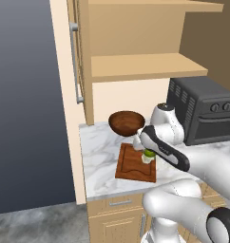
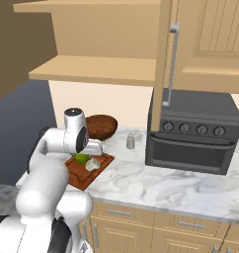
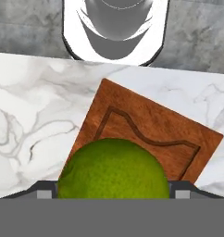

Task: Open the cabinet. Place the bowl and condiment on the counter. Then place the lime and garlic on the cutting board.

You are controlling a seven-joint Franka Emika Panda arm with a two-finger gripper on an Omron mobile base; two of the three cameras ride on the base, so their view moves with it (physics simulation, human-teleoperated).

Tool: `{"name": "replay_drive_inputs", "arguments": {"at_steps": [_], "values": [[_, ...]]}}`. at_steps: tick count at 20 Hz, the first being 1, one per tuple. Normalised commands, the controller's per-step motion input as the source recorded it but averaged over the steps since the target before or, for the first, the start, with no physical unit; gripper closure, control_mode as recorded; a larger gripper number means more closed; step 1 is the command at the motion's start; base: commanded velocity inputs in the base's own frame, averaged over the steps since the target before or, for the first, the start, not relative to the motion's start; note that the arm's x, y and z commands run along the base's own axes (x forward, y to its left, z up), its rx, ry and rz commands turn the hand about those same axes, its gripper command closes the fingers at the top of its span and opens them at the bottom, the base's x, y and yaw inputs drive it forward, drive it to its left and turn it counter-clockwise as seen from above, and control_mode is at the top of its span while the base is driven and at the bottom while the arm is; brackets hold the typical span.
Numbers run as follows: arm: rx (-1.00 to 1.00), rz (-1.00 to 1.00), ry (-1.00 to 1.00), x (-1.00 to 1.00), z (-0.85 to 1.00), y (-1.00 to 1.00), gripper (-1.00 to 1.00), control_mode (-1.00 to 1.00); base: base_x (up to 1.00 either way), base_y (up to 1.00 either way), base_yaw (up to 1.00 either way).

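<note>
Hand view puts the lime [image 3: 113, 169] directly between the finger tips of my hand [image 3: 113, 194], filling the gap from one tip to the other above the cutting board [image 3: 178, 139]; I cannot tell whether the jaws press it or merely flank it. Right base view shows the garlic [image 2: 93, 164] already on the board just beside the lime. Bowl [image 2: 100, 126] and condiment [image 2: 131, 141] stand on the table [image 2: 141, 180]. Cabinet [image 1: 71, 71] stands open.

We're in a kitchen: marble tabletop [image 2: 141, 183], wooden cabinet [image 1: 83, 61] above, dark oven [image 2: 193, 133], cutting board [image 1: 131, 166] out.
</note>
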Motion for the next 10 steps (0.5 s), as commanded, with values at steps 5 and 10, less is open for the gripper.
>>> {"name": "replay_drive_inputs", "arguments": {"at_steps": [5, 10], "values": [[-0.03, 0.10, 0.00, 0.43, -0.33, 0.17, 1.00, -1.00, 0.00, 0.00, 0.00], [-0.01, 0.08, 0.00, 0.57, -0.15, 0.17, 1.00, -1.00, 0.00, 0.00, 0.00]]}}
